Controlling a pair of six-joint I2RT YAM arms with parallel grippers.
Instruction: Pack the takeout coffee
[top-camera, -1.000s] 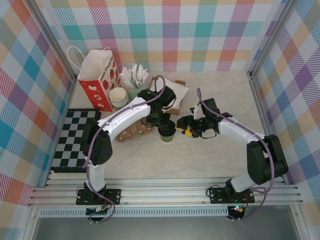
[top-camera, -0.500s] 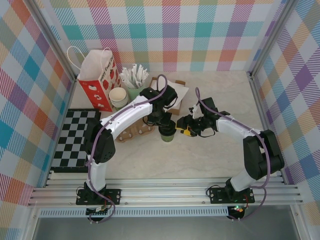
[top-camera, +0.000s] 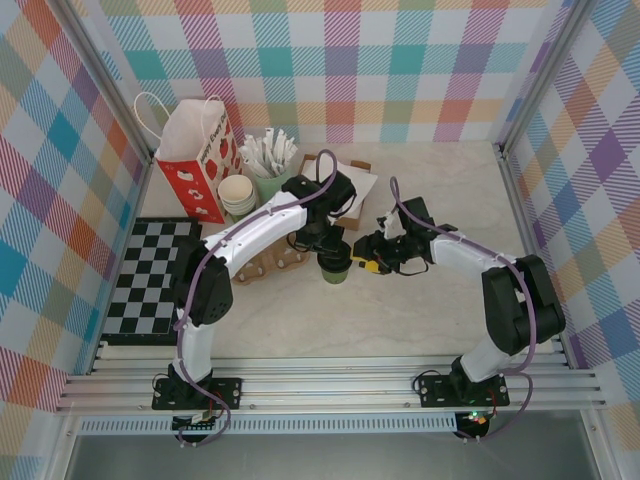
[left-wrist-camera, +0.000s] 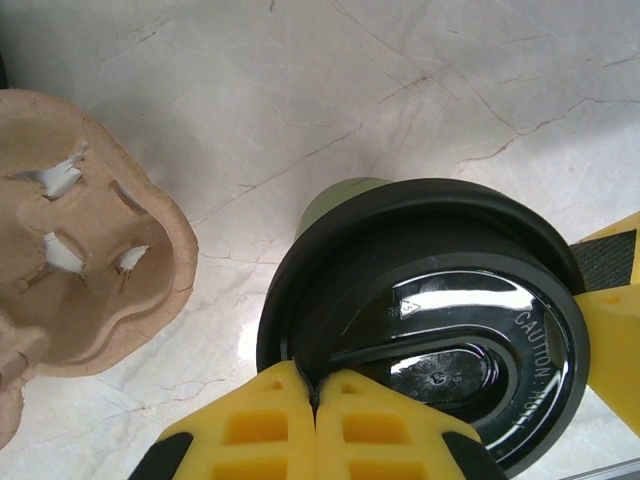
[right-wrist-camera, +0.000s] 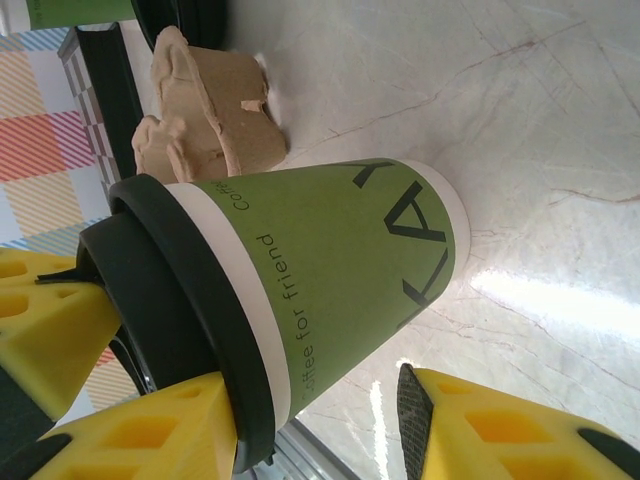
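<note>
Your left gripper (left-wrist-camera: 315, 385), fingers together, rests on the lid (left-wrist-camera: 430, 330); the right gripper (right-wrist-camera: 315, 385) is beside the cup (right-wrist-camera: 350, 260), apart. Closing off-centre could tip it.

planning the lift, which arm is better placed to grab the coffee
Right, probably. The right gripper is open and side-on to the coffee, close to its body. The left gripper is shut above the lid, so it would have to reopen and reposition first.

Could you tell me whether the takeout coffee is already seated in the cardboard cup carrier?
No, the takeout coffee is beside the cardboard cup carrier, with bare table showing between them.
</note>
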